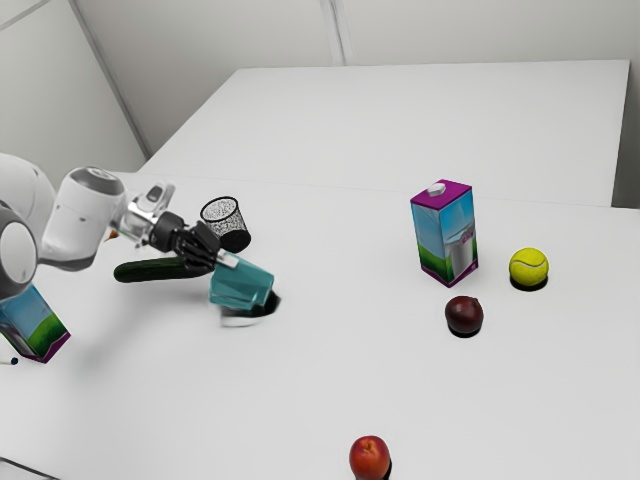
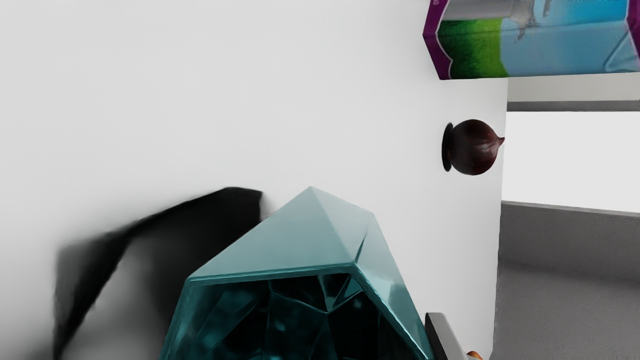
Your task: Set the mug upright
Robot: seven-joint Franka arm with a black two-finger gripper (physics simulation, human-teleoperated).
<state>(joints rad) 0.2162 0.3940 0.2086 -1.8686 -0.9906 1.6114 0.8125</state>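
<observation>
gripper [image 1: 226, 259]: at the mug's upper side, arm reaching in from the exterior view's left. how far open it is, and whether it has a firm hold, cannot tell.

mug [image 1: 240, 286]: teal, faceted, tilted well over, mouth toward the gripper, base toward the exterior view's right and downward. a dark shadow [image 1: 266, 306] lies under the base end on the table [image 1: 300, 400]. mug looks partly or wholly raised; contact with the table not certain. not upright as it lies now.

step in hand, judged: turning the mouth up. method: confirm the grip before loading it, then rotate slowly, wrist leading, base swinging down under the mouth. keep the base just over the table during the turn, so a low edge does not catch and twist the mug in the grip. lower until the base sits flat, then release gently and back off without dragging the rim.

clearances: cucumber [image 1: 155, 270] and mesh cup [image 1: 222, 211] near, behind and beside the gripper; keep the wrist's sweep off both. onion [image 1: 464, 314], purple-edged carton [image 1: 446, 235] and tennis ball [image 1: 528, 267] well apart, toward the exterior view's right; low risk.
</observation>
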